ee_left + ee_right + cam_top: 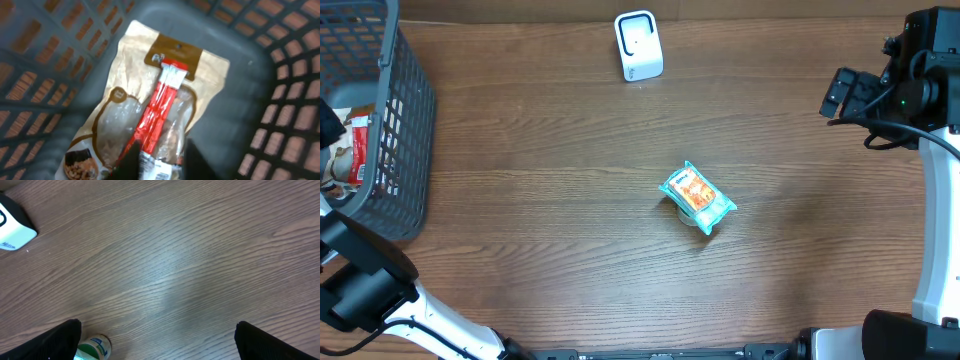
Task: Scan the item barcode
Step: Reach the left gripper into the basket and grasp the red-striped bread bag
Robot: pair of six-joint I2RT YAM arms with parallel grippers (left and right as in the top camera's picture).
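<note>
Basket [280, 115]: dark grey plastic lattice tub; the left gripper [162, 161] sits inside it, walls on every side of its jaws.
Item [162, 107]: slim red glossy stick packet, lying on a beige paper pouch [130, 100] with a brown header; its lower end runs between the left jaws.
Left jaws: narrow gap, blurred fingers [131, 164] either side of the packet; pinching or not, I cannot tell.
Right gripper [158, 324]: jaws spread wide, only bare brown wooden table [200, 255] between them.
Scanner [12, 230]: white boxy block, well ahead of the right jaws.
Cup [698, 197]: small white tub with teal-and-orange top, well apart from the right jaws.
</note>
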